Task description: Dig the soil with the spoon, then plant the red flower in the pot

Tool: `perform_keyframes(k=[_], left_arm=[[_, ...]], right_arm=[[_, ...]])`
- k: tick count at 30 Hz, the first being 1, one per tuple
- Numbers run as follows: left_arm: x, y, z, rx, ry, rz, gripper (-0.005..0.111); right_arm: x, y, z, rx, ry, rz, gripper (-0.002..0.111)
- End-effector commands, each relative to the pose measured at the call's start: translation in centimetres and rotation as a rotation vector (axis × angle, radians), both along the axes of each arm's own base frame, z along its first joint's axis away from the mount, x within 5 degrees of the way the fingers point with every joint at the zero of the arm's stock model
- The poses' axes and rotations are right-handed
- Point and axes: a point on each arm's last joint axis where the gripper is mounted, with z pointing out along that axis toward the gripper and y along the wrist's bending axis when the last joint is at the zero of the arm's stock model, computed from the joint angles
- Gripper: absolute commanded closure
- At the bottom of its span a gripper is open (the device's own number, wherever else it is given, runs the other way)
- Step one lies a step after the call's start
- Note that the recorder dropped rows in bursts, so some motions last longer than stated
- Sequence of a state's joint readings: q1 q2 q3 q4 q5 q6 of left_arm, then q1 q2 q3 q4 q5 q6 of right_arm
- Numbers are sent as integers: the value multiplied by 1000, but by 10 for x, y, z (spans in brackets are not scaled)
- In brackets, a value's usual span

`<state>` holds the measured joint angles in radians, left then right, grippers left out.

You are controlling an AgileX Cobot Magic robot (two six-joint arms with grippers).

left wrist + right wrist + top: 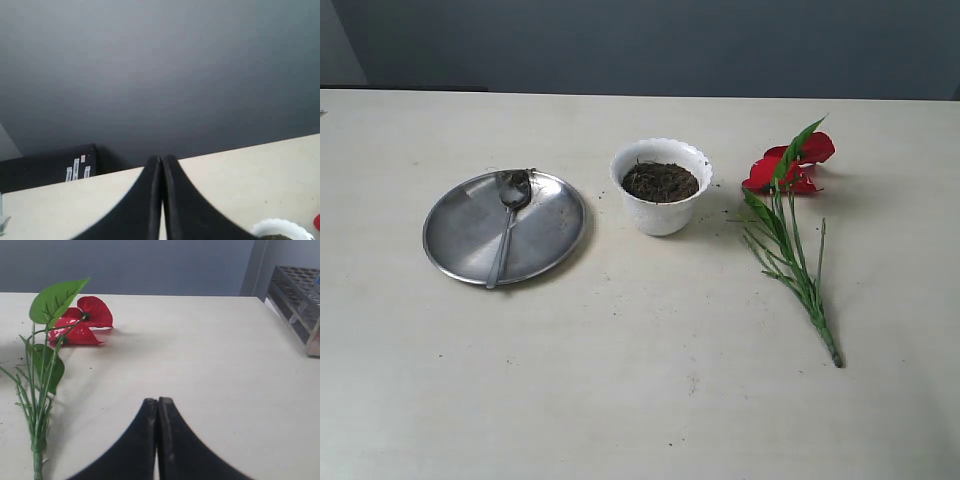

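**A:** What holds what here, biggest first?

**B:** The pale, matte surface carries everything. On its left lies a round steel plate, shallow, with a dull, smudged sheen. The spoon lies in it, bowl near the far rim and thin handle reaching the near rim. Dark fibrous bits cling to the bowl.

**A:** And the red flower?

**B:** The red flower lies flat on the surface to the right of the pot, well apart from it. Its petals are at the far end and the cut stem at the near end. The petals are glossy and curled, one leaf is broad and smooth, and narrow grass-like blades run along the thin green stem.

**A:** The pot?

**B:** The pot stands upright in the middle, between plate and flower. It is white and cup-shaped, with a scalloped rim. The soil fills it to just below the rim and is dark brown, crumbly and stringy. A few specks lie on the surface around the base.

**A:** The jaws?

**B:** The left jaws are pressed tight together with nothing between them, seen above the surface with the pot's rim at the frame edge. The right jaws are likewise closed and empty, beside the flower's stem. They are black, smooth and tapering.

**A:** Anything smaller?

**B:** A perforated rack stands at the surface's edge in the right wrist view.
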<state>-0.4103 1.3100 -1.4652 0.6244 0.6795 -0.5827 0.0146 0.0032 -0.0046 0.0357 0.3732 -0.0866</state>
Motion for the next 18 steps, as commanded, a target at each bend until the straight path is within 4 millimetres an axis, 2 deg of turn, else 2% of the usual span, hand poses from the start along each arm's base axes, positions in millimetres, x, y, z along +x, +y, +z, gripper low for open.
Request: perform_keyframes(k=[1, 10, 15, 18], left_arm=[[-35, 14, 24, -24, -69, -21, 106], [-95, 46, 48, -55, -97, 49, 106], [-118, 59, 55, -54, -121, 87, 106], [-126, 65, 56, -41, -121, 113, 106]], right_arm=[[0, 0, 0, -4, -11, -3, 108], [0, 0, 0, -4, -11, -3, 108], [0, 0, 0, 0, -11, -3, 108], [0, 0, 0, 0, -11, -3, 108]])
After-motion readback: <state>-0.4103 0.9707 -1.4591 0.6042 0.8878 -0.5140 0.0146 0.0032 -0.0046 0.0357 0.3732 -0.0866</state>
